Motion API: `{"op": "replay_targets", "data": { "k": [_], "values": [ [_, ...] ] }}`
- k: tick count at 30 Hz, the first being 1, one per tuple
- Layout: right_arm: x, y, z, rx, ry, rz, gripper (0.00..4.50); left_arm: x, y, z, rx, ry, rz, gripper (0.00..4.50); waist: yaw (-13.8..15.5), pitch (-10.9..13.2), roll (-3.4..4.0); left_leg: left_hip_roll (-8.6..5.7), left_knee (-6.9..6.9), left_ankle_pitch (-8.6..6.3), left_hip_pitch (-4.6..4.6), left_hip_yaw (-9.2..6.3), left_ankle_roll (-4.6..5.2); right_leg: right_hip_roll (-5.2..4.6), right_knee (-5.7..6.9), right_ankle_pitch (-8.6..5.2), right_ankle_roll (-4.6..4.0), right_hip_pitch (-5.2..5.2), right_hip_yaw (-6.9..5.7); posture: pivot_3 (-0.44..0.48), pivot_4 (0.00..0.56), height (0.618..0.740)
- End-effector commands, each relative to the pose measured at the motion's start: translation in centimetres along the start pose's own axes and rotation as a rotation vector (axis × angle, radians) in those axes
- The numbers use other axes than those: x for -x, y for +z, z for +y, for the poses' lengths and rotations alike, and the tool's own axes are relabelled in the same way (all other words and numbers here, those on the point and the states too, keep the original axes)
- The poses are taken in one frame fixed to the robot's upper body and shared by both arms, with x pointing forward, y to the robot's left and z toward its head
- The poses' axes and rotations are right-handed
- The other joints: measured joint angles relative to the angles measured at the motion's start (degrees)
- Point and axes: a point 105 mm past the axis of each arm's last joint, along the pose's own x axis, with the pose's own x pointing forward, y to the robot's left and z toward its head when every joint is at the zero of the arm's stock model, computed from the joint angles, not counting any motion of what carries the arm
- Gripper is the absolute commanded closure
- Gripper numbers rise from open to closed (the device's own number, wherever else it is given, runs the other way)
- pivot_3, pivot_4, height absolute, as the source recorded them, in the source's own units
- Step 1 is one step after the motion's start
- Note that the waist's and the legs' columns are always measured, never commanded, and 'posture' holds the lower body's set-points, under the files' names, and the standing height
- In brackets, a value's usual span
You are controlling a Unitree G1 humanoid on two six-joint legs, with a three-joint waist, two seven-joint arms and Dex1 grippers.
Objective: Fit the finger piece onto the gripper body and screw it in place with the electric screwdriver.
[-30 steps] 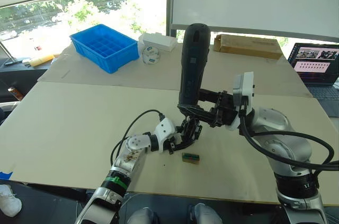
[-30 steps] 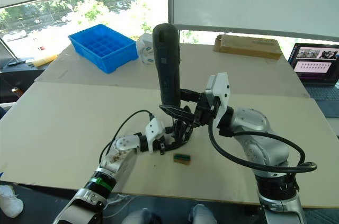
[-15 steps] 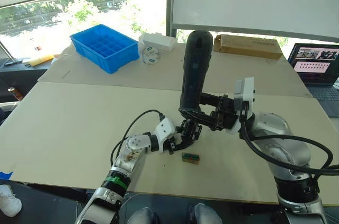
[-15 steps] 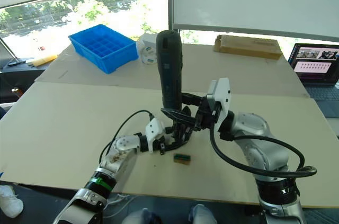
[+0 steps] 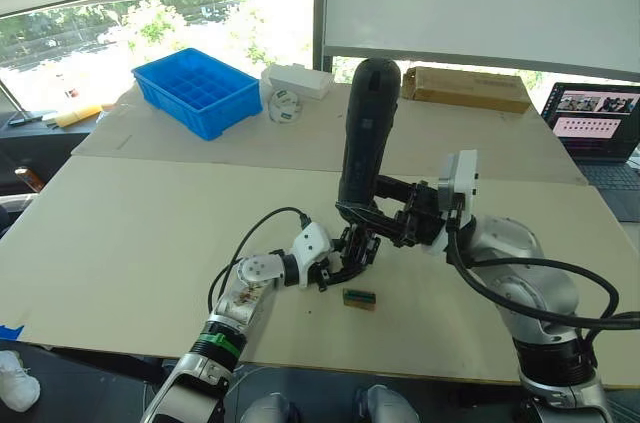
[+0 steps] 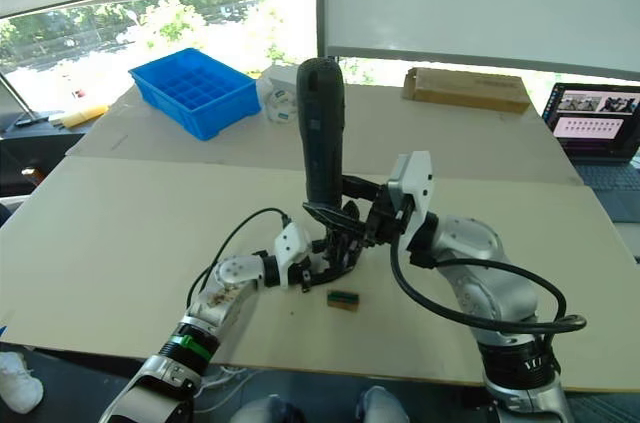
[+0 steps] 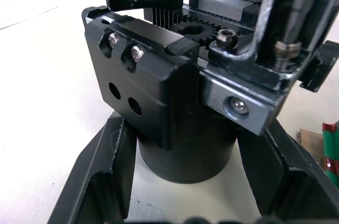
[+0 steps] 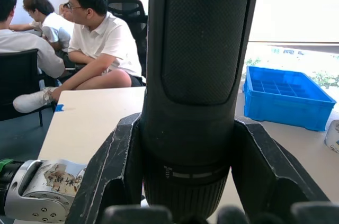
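Notice your right gripper (image 5: 372, 215) is clamped around the lower barrel of the electric screwdriver (image 5: 364, 128), which stands nearly upright with its bit end down over the gripper body (image 7: 175, 102). Your left gripper (image 5: 345, 265) grips that black body on the table (image 5: 130, 233), fingers (image 7: 98, 181) closed against its round base. No writing is readable on either; a small green-brown block (image 5: 359, 297) lies just beside.

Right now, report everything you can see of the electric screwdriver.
The electric screwdriver is a thick black cylinder with a rounded top and a finely textured grip surface, seemingly plastic or rubber. It stands nearly upright, leaning slightly, over the middle of the table. The right gripper clamps its lower end, one black finger on each side. Its tip points down at the gripper body, which the left gripper holds; the bit itself is hidden.
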Motion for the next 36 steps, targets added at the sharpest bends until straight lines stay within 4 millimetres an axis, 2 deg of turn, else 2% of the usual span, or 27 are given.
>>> {"op": "replay_targets", "data": {
  "k": [1, 13, 21, 30, 36],
  "values": [
    [-0.1, -1.6, 0.4, -0.023, 0.011, 0.062, 2.59, 0.0, -2.1, -1.4, 0.071, -0.05, 0.071, 2.22, 0.0, 0.0, -0.04, 0.0, 0.0, 0.0, 0.0, 0.0, 0.0, 0.0, 0.0, 0.0, 0.0, 0.0, 0.0, 0.0, 0.15, 0.74],
    [-0.1, -2.8, 1.2, -0.005, 0.026, 0.089, 2.59, 0.0, -2.1, -1.4, 0.075, -0.044, 0.072, 2.22, 0.0, -0.4, -0.15, 0.0, -0.02, -0.01, 0.03, -0.02, 0.01, -0.03, -0.01, -0.02, 0.01, 0.02, 0.0, 0.0, 0.15, 0.74],
    [0.5, -4.4, 1.5, -0.054, 0.0, 0.127, 2.59, 0.0, -2.1, -1.4, 0.073, -0.045, 0.072, 2.22, 0.0, -0.5, -0.21, 0.01, -0.04, -0.02, 0.09, -0.03, 0.02, -0.08, -0.02, -0.04, 0.0, 0.07, 0.02, 0.0, 0.15, 0.74],
    [1.0, -5.3, -0.1, -0.087, -0.088, 0.181, 2.59, 0.0, -2.1, -1.4, 0.069, -0.046, 0.073, 2.22, 0.0, -0.6, -0.2, 0.01, -0.08, -0.04, 0.18, -0.04, 0.04, -0.2, -0.03, -0.05, 0.0, 0.13, 0.05, 0.0, 0.15, 0.74],
    [0.8, -4.9, -0.1, -0.073, -0.078, 0.172, 2.59, 0.0, -2.1, -1.4, 0.068, -0.047, 0.072, 2.22, 0.0, -0.6, -0.19, 0.02, -0.09, -0.04, 0.19, -0.04, 0.04, -0.29, -0.04, -0.05, -0.01, 0.13, 0.05, 0.0, 0.15, 0.74]
  ]
}}
